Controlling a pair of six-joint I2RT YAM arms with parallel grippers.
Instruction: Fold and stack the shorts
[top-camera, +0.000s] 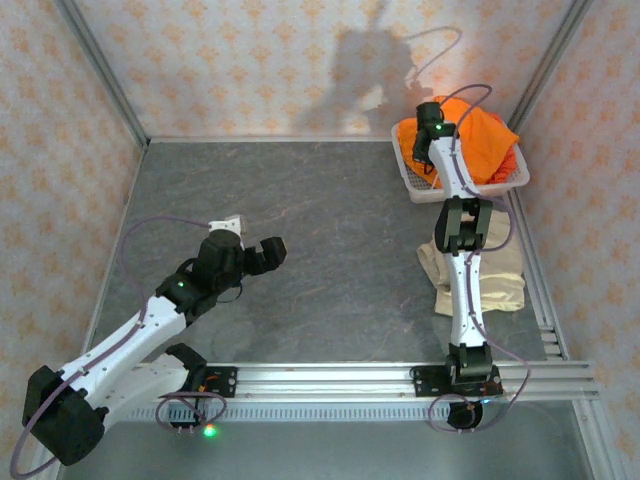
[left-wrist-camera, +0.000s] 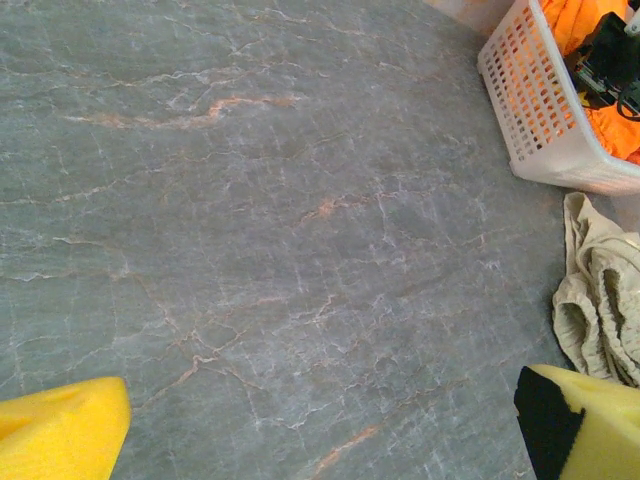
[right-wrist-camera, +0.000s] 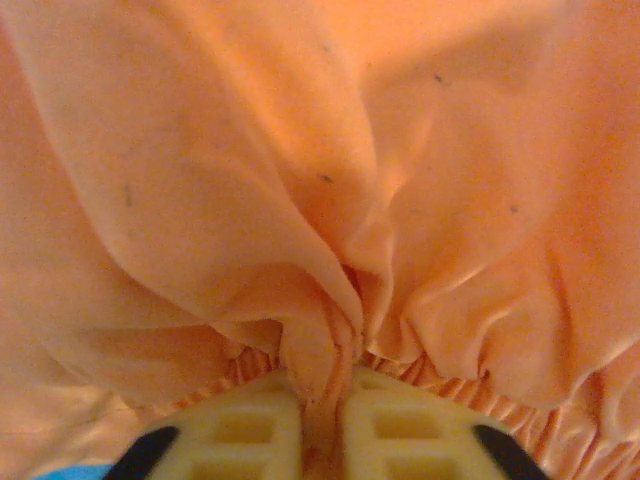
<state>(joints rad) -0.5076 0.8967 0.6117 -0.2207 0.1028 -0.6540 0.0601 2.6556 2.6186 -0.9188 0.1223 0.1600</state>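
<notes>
**Surfaces and materials**
- Table (top-camera: 330, 230): flat grey stone-look top with thin rust and white veins, matte.
- Left gripper (top-camera: 250, 238): the left wrist view shows its fingers (left-wrist-camera: 60, 435) as blunt yellow blocks, one with a black face.
- Beige shorts (top-camera: 500, 285): soft pale tan cloth in a crumpled, roughly rectangular heap on the table at the right edge. The right arm's links cross above it. The left wrist view shows its gathered, ruffled hem (left-wrist-camera: 600, 300).
- Basket (top-camera: 420, 185): white plastic mesh with slotted walls and a flared rim, at the far right corner just beyond the beige shorts.
- Orange shorts (top-camera: 485, 140): bright orange thin fabric, heaped in the basket and bulging above its rim. The right wrist view shows smooth draped folds converging on a shirred, elastic-type band (right-wrist-camera: 300, 150).

**Arm pose**
- Left arm: reaches diagonally from the near-left corner and is bent at the elbow. Its gripper hangs over bare table with the jaws spread fully and nothing between them (left-wrist-camera: 325, 430).
- Right arm: extends nearly straight toward the far side and ends over the basket. The right gripper (top-camera: 432, 118) points down into the heap. Its ribbed cream fingers (right-wrist-camera: 250, 435) are clenched, pinching a pleat of the orange shorts at the gathered band.
</notes>
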